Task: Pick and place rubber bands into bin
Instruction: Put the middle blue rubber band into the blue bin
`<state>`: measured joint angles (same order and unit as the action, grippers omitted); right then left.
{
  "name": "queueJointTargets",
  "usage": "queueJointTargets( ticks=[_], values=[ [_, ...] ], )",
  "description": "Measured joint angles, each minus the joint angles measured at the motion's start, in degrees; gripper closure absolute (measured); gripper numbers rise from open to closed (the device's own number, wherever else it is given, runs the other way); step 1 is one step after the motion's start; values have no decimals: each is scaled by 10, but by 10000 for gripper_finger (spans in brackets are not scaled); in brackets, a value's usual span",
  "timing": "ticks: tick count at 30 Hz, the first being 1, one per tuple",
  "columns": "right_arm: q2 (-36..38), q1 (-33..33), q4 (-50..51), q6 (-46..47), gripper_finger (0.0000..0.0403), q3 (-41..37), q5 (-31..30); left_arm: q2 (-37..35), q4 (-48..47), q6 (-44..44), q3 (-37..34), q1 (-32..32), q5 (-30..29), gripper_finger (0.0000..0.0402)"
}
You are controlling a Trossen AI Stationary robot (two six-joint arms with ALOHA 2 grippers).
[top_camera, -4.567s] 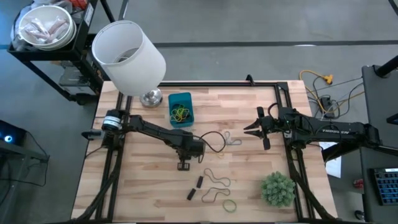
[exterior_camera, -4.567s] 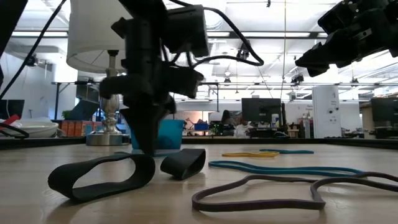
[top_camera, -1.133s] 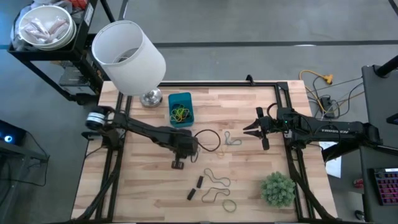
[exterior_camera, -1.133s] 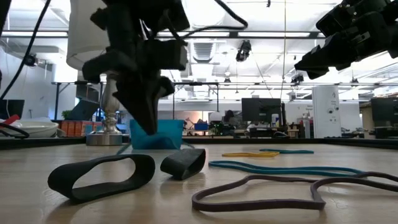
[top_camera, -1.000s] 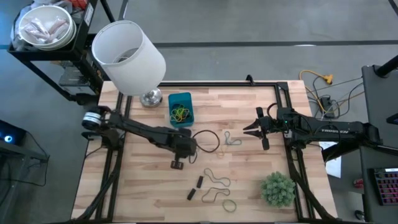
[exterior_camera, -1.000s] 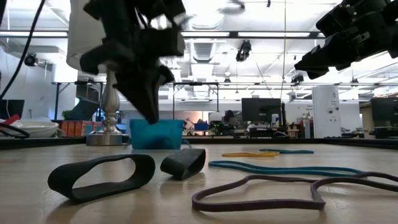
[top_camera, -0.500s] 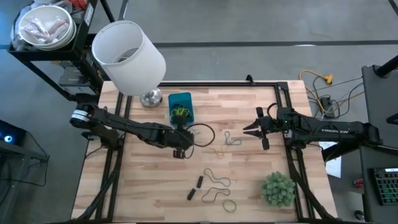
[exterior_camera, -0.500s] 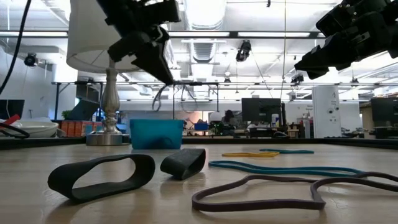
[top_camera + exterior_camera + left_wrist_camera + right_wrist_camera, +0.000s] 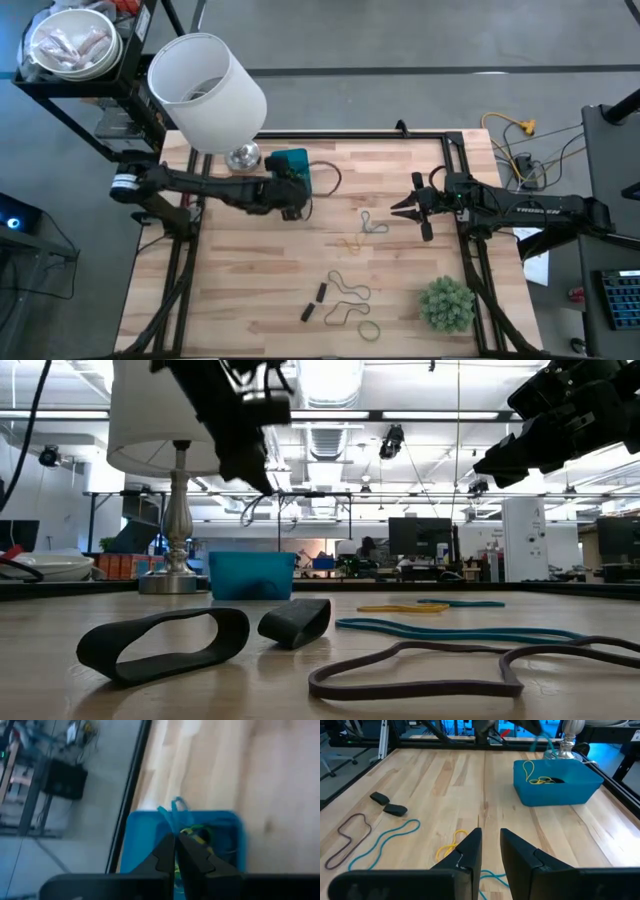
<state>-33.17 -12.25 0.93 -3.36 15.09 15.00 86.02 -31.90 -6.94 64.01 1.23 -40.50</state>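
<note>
The blue bin (image 9: pixel 297 161) stands near the table's far edge, with yellow and green rubber bands (image 9: pixel 196 833) in it. My left gripper (image 9: pixel 296 187) hovers just above the bin (image 9: pixel 150 840), shut on a thin teal rubber band (image 9: pixel 173 813). In the low view that gripper (image 9: pixel 262 480) is high over the bin (image 9: pixel 252 575). More bands lie mid-table: a grey one (image 9: pixel 373 225), a yellow one (image 9: pixel 350 243), a brown loop (image 9: pixel 350 288), two black pieces (image 9: pixel 321 293) and a green ring (image 9: pixel 370 330). My right gripper (image 9: pixel 405 210) waits open at the table's right, above the surface. My left gripper pinches the teal band between its two shut fingers (image 9: pixel 167 851), coming from above and slanting toward the right. The band is lifted clear of the table. Its loop (image 9: pixel 270 510) hangs slack below the fingers, above the bin's opening.
A white lamp shade (image 9: pixel 205 90) on a metal base (image 9: pixel 242 157) stands right beside the bin on its left. A bushy green plant (image 9: pixel 445 303) sits at the near right. Black frame rails (image 9: pixel 455 150) border the table. Bare wood lies between the bin and the scattered bands.
My left gripper has risen and swung from mid-table toward the far edge, ending over the bin. It has stayed shut. The band has left the table with it and now hangs in the air. My right arm has kept still.
</note>
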Motion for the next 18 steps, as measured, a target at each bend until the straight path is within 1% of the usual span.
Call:
queueJointTargets(
  ticks=[3, 9, 13, 18],
  values=[
    [0, 0, 0, -1, 339, 0, 0, 1, 0, 0, -8, 37, 19, 401],
    [0, 0, 0, -3, 339, 0, 0, 1, 0, 1, -20, 98, 93, 401],
    [0, 0, 0, -3, 339, 0, 0, 1, 2, 1, -23, 118, 115, 401],
    [0, 0, 0, -7, 339, 0, 0, 1, 14, 5, -24, 124, 135, 402]
  ],
)
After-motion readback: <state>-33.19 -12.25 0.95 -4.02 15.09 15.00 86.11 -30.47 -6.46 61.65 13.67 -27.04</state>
